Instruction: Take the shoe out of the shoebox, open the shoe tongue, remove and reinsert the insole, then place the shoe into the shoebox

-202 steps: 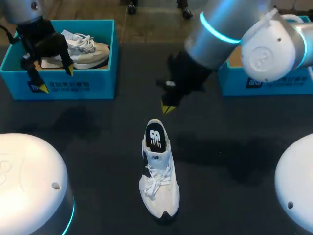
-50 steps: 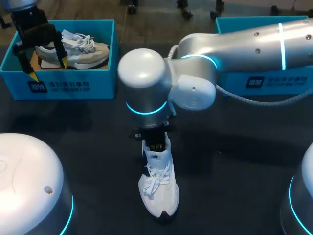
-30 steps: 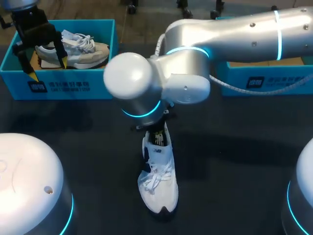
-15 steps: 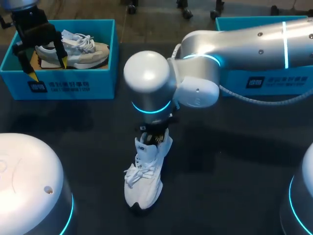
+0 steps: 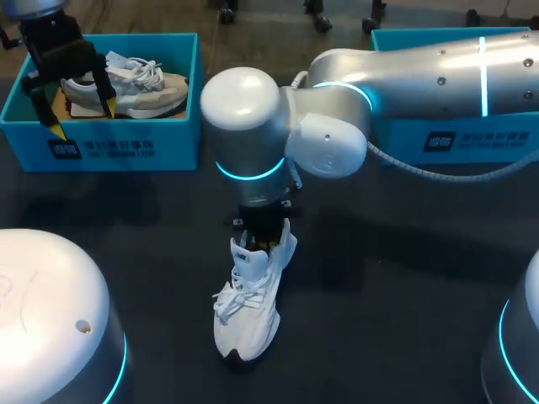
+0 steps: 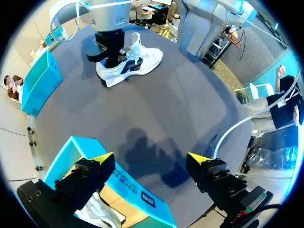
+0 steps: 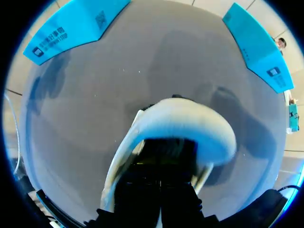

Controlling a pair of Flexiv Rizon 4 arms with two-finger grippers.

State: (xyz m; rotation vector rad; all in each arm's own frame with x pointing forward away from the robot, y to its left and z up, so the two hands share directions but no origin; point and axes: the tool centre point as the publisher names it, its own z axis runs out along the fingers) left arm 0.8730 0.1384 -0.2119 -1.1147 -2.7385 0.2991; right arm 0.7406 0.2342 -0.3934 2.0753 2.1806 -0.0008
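My right arm [image 5: 404, 71] comes in from the right and reaches past the middle of the bench [image 5: 404, 286], with its wrist pointing straight down. The right hand [image 5: 263, 237] is sunk into the heel opening of the white shoe [image 5: 248, 307], and from its own camera I see only the pale heel collar [image 7: 185, 123] wrapped around dark hardware, but that hand is clenched. The shoe sits out on the bench, well apart from both boxes. Its sole is down, its toe points toward the near edge and a little to my left, and its laces lie loose over the top. From the left wrist camera the shoe [image 6: 130, 61] shows side-on, with its tongue standing up just beside the right arm's wrist. My left hand [image 5: 82, 118] hangs above the near left corner of the left shoebox [image 5: 126, 151], released, its yellow tips spread wide with nothing between them. A second, beige and white shoe [image 5: 135, 84] lies inside that box. The right shoebox [image 5: 472, 139] stands at the far right, partly behind my right arm.
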